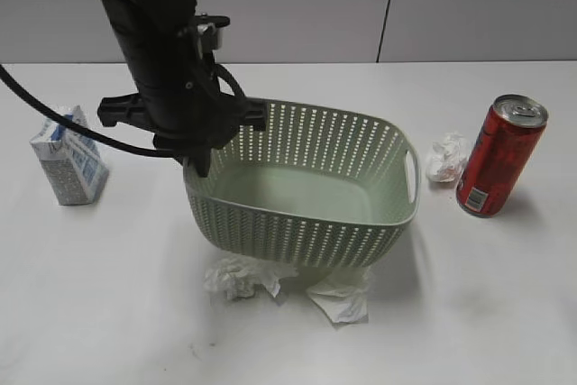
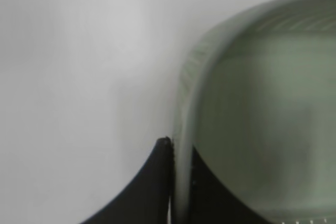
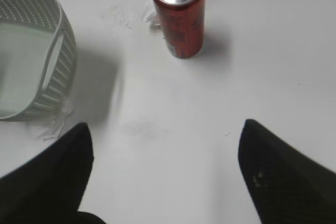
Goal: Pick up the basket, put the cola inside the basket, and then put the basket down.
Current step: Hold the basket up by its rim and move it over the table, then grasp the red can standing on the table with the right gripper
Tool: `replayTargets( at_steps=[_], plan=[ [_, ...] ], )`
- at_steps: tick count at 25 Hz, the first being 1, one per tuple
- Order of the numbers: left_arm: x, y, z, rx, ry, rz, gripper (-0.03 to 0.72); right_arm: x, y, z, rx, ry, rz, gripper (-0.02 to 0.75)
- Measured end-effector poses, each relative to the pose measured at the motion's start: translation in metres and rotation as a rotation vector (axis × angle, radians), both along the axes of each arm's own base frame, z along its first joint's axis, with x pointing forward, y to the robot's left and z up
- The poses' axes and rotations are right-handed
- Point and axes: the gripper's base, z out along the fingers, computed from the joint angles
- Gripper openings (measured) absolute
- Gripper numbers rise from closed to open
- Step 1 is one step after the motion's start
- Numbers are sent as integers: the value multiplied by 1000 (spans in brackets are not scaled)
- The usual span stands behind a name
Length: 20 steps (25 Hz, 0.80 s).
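Red cola [image 3: 178, 17] stands upright on the white worktop [image 3: 173, 108], straight ahead of my right end effector [image 3: 165, 171], whose jaws are spread wide and empty. My left end effector [image 2: 176, 182] is clamped on the left rim of the basket [image 1: 306, 191], lifted and tilted. Crumpled paper [image 1: 446, 158] lies beside the can.

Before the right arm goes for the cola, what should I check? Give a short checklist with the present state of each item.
1. Left gripper closed on the basket rim: ok, a finger on each side of the wall.
2. Basket lifted off the table: ok, it appears tilted and raised over the crumpled paper.
3. Basket inside free: ok.
4. Cola upright: ok.
5. Right gripper jaws open: ok, wide apart.
6. Path to the cola free: ok in the right wrist view.
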Motion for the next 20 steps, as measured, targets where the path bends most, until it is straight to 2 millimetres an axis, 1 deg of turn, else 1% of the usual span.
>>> replayTargets(
  at_steps=[5, 7, 8, 11, 13, 16, 20],
  plan=[
    [6, 1, 1, -79, 0, -9, 6, 66, 9, -8, -20, 97, 8, 671],
    [12, 7, 2, -109, 8, 13, 6, 89, 12, -15, -31, 130, 14, 671],
    [15, 11, 2, -112, 7, 22, 6, 99, 13, -17, -32, 136, 14, 671],
    [22, 22, 2, -105, 0, 44, 6, 127, 15, -31, -61, 176, 18, 671],
    [23, 22, 2, -103, -2, 42, 6, 140, 15, -40, -86, 196, 17, 671],
    [23, 22, 2, -103, -3, 38, 6, 154, 16, -51, -96, 220, 16, 671],
    [23, 22, 2, -107, -11, 36, 6, 165, 18, -59, -93, 227, 18, 671]
  ],
)
